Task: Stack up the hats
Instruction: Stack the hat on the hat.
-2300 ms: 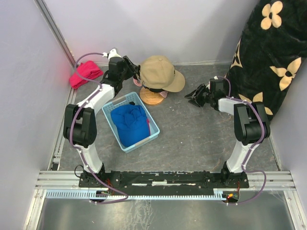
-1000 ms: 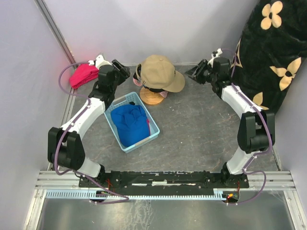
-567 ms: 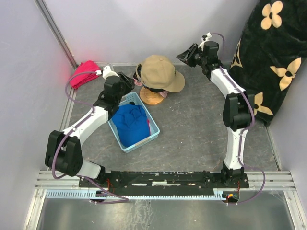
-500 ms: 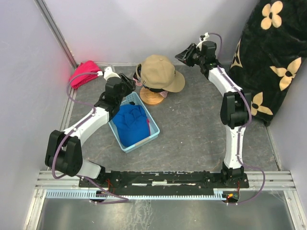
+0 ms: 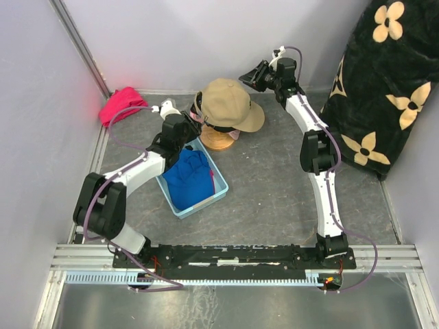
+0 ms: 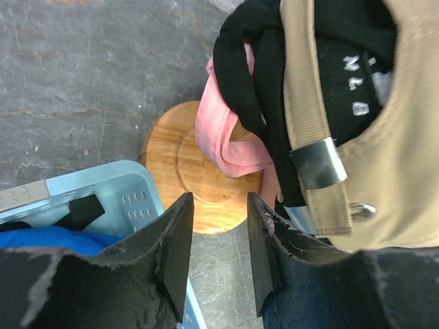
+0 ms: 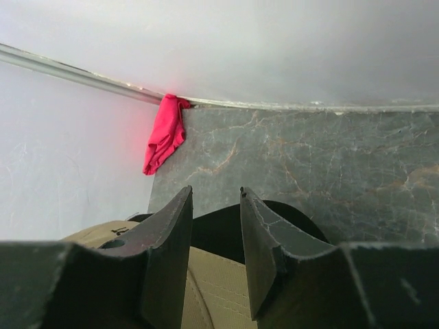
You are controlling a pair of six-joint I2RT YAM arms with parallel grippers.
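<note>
Setting: grey stone-pattern desk (image 5: 274, 185) boxed in by pale walls, with a black floral blanket (image 5: 384, 75) slumped at the right.
Stack: the tan cap (image 5: 226, 103) crowns the wooden stand (image 5: 218, 140). The left wrist view shows a black cap (image 6: 247, 75) and a pink cap (image 6: 219, 133) layered beneath it.
Still outside the stack: the blue cap (image 5: 186, 177) lies in the light-blue basket (image 5: 206, 201), just beside the stand.
Left hand (image 5: 192, 120): it has swung away from the red cloth (image 5: 122, 104) in the back-left corner. It now hangs between basket and stand, its fingers drawn in to a slim gap and holding nothing. The stand's base shows through that gap.
Right hand (image 5: 245, 77): it has swept from the right side of the desk round to the back wall. It is now poised just behind the tan cap's crown, its jaws a narrow gap apart and empty.
What it means: both hands have converged on the stack from opposite sides. That suggests the tan cap is about to be steadied or straightened. The blue cap looks like the next one to be lifted on.
</note>
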